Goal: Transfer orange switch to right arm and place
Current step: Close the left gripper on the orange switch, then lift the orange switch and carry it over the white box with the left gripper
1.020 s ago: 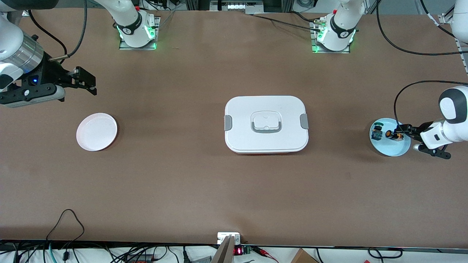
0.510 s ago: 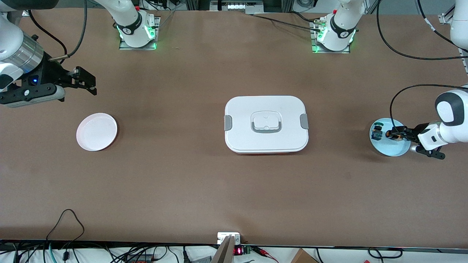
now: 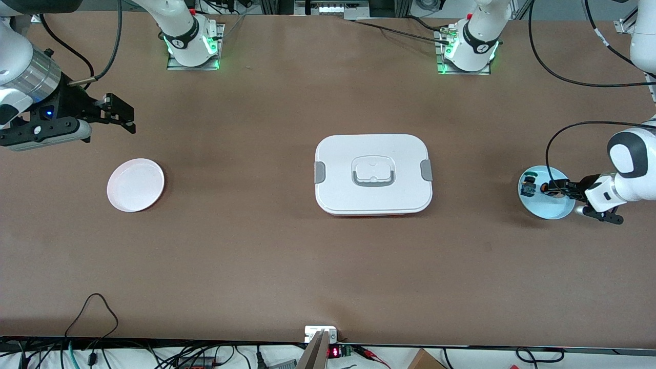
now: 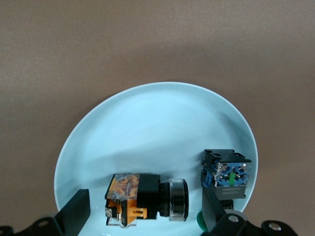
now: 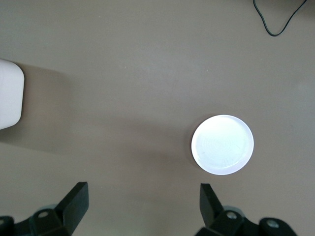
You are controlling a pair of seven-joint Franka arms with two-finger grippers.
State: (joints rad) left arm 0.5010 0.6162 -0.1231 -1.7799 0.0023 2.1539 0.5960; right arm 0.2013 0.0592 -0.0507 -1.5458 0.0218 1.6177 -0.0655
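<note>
The orange switch lies on its side in the light blue plate at the left arm's end of the table. My left gripper is open, low over the plate, with its fingers on either side of the switch and not touching it. In the front view the left gripper covers most of the switch. My right gripper is open and empty, waiting in the air at the right arm's end of the table, above and beside the white plate.
A blue-green and black part lies in the blue plate beside the switch. A white lidded box with grey latches stands at the table's middle. The white plate also shows in the right wrist view.
My left gripper has moved in over the blue plate toward the switch and now brackets it. The right arm has not moved.
</note>
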